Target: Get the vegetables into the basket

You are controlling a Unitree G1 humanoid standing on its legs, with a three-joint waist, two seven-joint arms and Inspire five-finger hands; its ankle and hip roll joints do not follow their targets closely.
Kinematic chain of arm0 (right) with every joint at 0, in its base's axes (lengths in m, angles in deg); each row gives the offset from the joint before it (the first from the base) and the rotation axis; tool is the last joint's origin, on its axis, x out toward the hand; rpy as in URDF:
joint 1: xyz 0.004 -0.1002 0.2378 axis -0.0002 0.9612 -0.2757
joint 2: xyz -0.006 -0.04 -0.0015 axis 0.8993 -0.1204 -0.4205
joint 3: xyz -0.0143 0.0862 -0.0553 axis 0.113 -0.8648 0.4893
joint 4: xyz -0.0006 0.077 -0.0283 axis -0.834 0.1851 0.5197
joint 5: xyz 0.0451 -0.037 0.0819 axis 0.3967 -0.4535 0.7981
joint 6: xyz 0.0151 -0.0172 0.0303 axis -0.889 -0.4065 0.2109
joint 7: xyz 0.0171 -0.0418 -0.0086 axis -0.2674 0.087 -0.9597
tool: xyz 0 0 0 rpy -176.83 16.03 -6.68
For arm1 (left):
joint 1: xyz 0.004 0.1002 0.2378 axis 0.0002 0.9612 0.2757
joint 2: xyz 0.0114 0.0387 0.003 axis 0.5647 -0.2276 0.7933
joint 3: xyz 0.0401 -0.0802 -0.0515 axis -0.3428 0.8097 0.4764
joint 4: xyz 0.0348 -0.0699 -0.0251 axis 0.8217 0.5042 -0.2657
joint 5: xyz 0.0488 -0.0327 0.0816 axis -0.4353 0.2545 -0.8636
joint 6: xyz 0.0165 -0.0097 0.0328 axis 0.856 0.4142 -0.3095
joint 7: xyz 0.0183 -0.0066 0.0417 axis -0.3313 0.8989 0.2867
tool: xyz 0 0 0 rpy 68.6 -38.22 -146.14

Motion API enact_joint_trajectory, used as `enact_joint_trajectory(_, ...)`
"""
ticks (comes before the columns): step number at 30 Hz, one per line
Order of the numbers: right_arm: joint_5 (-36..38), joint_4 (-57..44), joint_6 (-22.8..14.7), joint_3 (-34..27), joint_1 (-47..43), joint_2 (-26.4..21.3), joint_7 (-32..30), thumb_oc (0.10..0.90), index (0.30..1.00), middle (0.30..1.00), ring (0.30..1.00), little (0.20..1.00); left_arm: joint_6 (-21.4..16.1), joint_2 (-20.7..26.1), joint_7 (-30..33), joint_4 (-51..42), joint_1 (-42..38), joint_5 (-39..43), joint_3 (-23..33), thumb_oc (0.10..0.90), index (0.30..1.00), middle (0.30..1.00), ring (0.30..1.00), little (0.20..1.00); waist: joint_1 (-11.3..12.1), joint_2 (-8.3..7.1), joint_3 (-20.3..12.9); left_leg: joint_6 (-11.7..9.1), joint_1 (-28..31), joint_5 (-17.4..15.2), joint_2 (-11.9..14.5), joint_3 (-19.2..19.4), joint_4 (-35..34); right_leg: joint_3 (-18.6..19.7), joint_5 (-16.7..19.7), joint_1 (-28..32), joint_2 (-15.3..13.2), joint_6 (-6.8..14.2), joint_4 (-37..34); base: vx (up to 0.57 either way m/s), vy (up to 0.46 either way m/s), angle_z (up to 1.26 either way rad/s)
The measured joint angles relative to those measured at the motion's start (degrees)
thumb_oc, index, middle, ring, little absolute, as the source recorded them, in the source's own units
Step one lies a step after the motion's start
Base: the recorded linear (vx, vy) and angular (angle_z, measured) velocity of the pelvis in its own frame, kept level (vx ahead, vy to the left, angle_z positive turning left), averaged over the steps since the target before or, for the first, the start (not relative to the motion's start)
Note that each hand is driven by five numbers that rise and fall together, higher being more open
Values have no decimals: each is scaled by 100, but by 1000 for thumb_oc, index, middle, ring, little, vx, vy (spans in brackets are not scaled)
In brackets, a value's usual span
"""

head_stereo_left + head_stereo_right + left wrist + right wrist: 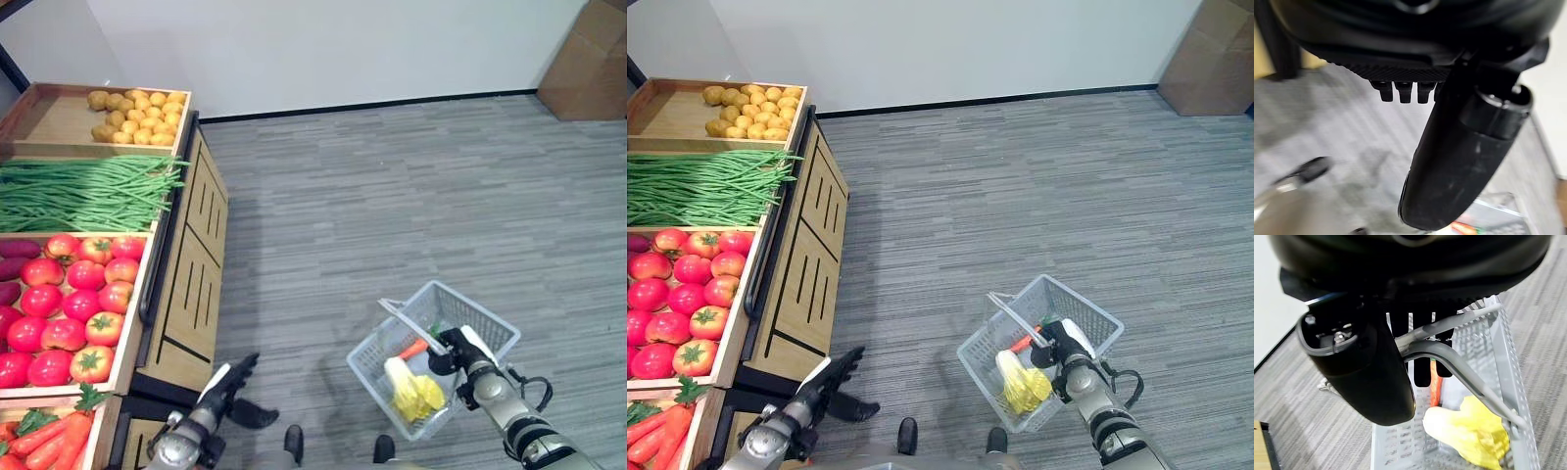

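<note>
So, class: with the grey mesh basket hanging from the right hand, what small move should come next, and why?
Probably raise the empty left hand, fingers straight, toward the wooden crate of red tomatoes: the right hand is curled round the grey mesh basket's handle, and the basket has room.

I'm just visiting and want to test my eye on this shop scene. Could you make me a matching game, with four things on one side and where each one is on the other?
Things:
1. potatoes
2. green beans
3. tomatoes
4. yellow-leaved vegetable

Places:
A. in the basket held by the right hand
B. farthest crate on the stand
C. crate next to the carrots
D. between the potato crate and the tomato crate

Pairs: 1-B, 2-D, 3-C, 4-A
</note>
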Motion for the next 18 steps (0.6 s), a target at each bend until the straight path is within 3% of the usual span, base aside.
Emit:
enact_joint_trajectory(1, -131, 738, -306, -32, -212, 16, -52, 400, 300, 300, 300, 300, -568, -375, 41, 1299, -186, -499, 88, 900, 1000, 1000, 1000, 1000, 51, 94, -172, -29, -113, 8, 6, -34, 3, -31, -42, -90, 4, 50, -1, -74, -85, 13)
enact_joint_trajectory(2, -170, 1248, -167, -81, -432, 3, -54, 400, 300, 300, 300, 300, -335, -670, 98, 2136, -545, -765, 74, 900, 1000, 1000, 1000, 1000, 41, 158, -276, -39, -164, 8, 0, -76, 2, -59, -73, -125, 2, 41, 0, -37, -29, 17)
enact_joint_trajectory(3, -183, 1349, -67, -314, -438, -19, -102, 400, 300, 300, 300, 300, -188, -552, 152, 2110, -461, -1075, -39, 900, 1000, 1000, 1000, 1000, 63, 197, -259, -58, -263, 39, 36, -109, 1, -96, -66, -218, 45, 20, 1, -64, -51, 12)
enact_joint_trajectory(4, -184, 1408, -100, -472, -461, -43, -163, 400, 300, 300, 300, 300, -268, -411, 175, 2076, -409, -1400, -170, 900, 1000, 1000, 1000, 1000, 83, 230, -221, -77, -349, 83, 68, -111, 3, -95, -19, -302, 76, -42, 1, -54, -38, 4)
enact_joint_trajectory(8, -227, 1916, -61, -324, -729, -226, -204, 400, 300, 300, 300, 300, -304, -545, 297, 2801, -493, -2084, -463, 900, 1000, 1000, 1000, 1000, 79, 340, -171, -83, -383, 92, 94, -64, 4, -57, -10, -359, 94, -53, 0, -24, -31, -7)
enact_joint_trajectory(10, -230, 2045, -43, -420, -884, -355, -230, 602, 583, 583, 583, 583, -257, -744, 442, 3108, -542, -2284, -283, 900, 1000, 1000, 1000, 1000, 88, 395, -90, -94, -432, 99, 129, -14, 4, -11, -12, -435, 124, -48, 0, -20, -25, -12)
enact_joint_trajectory(11, -227, 2042, -43, -430, -883, -387, -249, 900, 1000, 1000, 1000, 1000, -240, -753, 475, 3115, -503, -2317, -278, 900, 1000, 1000, 1000, 1000, 88, 396, -86, -97, -440, 99, 139, -13, 4, -10, -13, -443, 135, -51, 1, -23, -30, -5)
enact_joint_trajectory(18, -173, 2036, -26, -661, -1039, -612, -330, 900, 1000, 1000, 1000, 1000, -198, -946, 716, 3127, -597, -2344, 65, 900, 1000, 1000, 1000, 1000, 82, 518, 19, -124, -508, 97, 169, 11, 4, 22, -20, -523, 168, -73, 0, 0, -13, -2)
